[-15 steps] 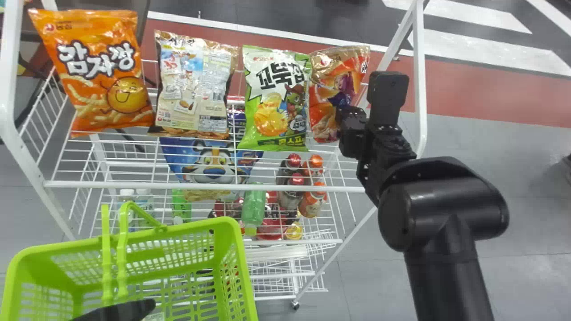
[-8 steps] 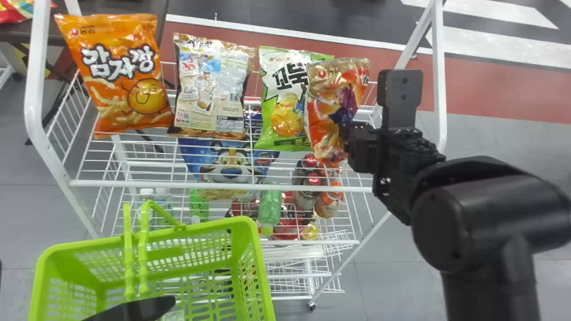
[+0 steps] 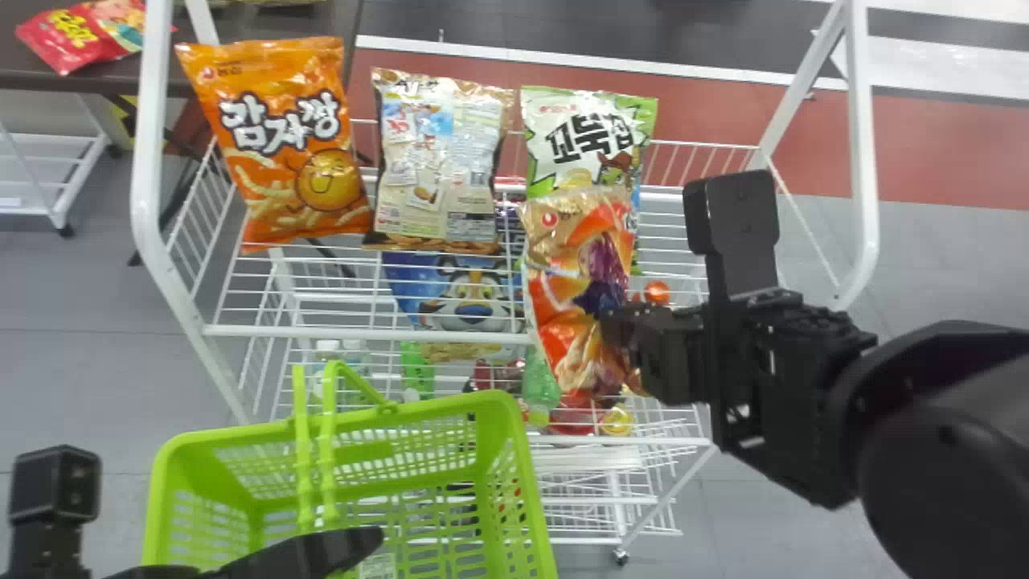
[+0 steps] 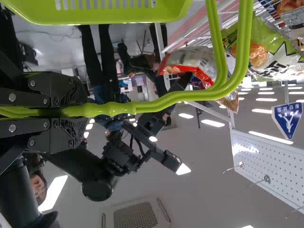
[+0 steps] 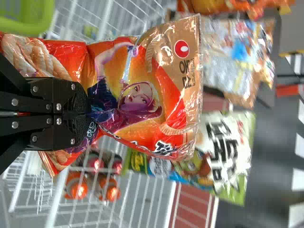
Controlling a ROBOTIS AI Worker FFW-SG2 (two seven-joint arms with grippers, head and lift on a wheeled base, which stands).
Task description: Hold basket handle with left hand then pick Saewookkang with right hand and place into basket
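Past the white wire rack (image 3: 148,201), the green basket (image 3: 450,406) could snag the drooping Saewookkang bag (image 3: 567,257) on its rim if the right arm (image 3: 940,394) crosses too low, and an off-centre pinch might let the bag twist loose. That arm slants in from the right, the right jaws closed on the bag over the top shelf's front edge (image 3: 362,332), while the left jaws clamp the basket handle (image 4: 156,105).

White rack (image 3: 273,330) standing stocked

An orange bag (image 3: 277,145), a beige bag (image 3: 438,161) and a green bag (image 3: 591,133) are lying in a row; a blue bag (image 3: 474,301) and a green bottle (image 3: 540,382) are sitting lower; a red packet (image 3: 80,36) is lying on a counter (image 3: 249,22)
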